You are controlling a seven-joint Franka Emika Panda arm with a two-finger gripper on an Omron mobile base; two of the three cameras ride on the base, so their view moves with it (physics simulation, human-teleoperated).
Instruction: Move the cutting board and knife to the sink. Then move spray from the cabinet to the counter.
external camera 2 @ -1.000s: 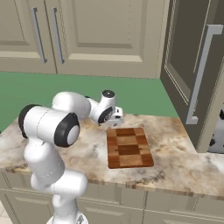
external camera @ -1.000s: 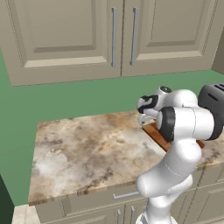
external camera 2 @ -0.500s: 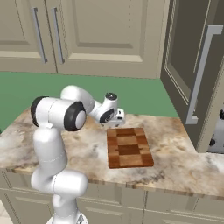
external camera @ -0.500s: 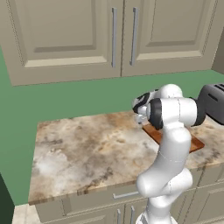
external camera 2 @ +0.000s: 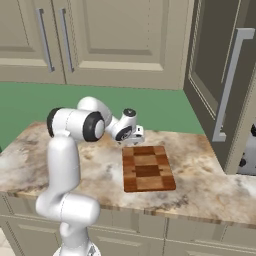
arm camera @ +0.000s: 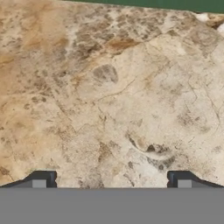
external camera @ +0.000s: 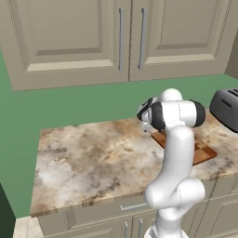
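beige wall cabinet (external camera: 130,37) doors hang shut over the marbled bench (external camera: 93,162). on that bench lies the cutting board (external camera 2: 147,168), a rectangle checkered in light and reddish-brown blocks, its long axis running from the front edge toward the wall. the end effector (external camera 2: 134,134) hovers just beyond the board's far left corner, fingertips (arm camera: 43,179) spread wide and empty, looking down at bare stone, so the board lies toward the front edge from it.
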